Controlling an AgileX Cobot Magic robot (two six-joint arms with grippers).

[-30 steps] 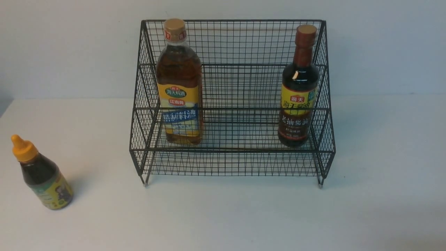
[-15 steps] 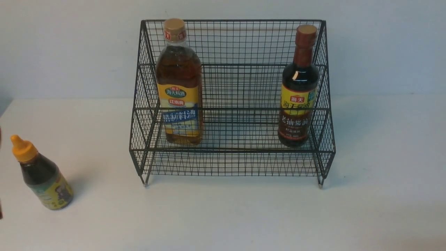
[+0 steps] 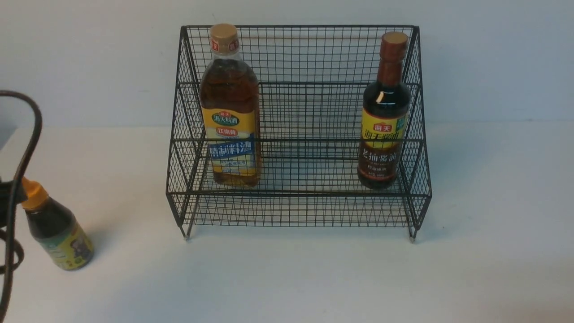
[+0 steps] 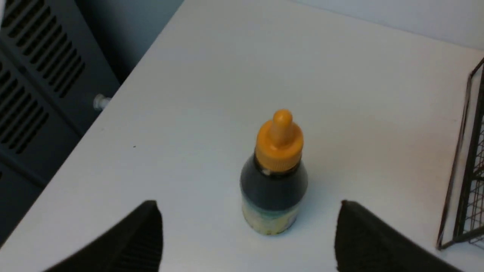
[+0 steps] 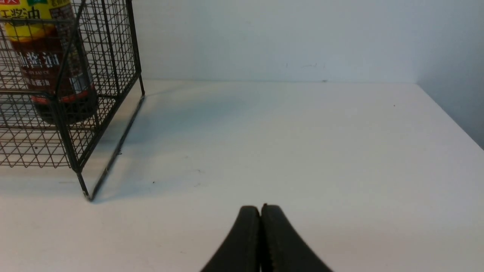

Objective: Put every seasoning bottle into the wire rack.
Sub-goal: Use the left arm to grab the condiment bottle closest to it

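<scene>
white table [image 3: 314,278] | on it: wire rack [image 3: 296,211], small bottle [image 3: 57,229]

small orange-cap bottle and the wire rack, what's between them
Only bare table between the small bottle and the wire rack, per the front view.

Lots of free room in the middle of the wire rack [image 3: 298,194], between the big amber bottle [image 3: 231,112] at its left and the tall dark bottle [image 3: 384,134] at its right. Bare bench [image 3: 130,260] between the small bottle [image 3: 56,231] and the rack. Black cable [image 3: 38,112] right by its cap, at the left edge.
</scene>
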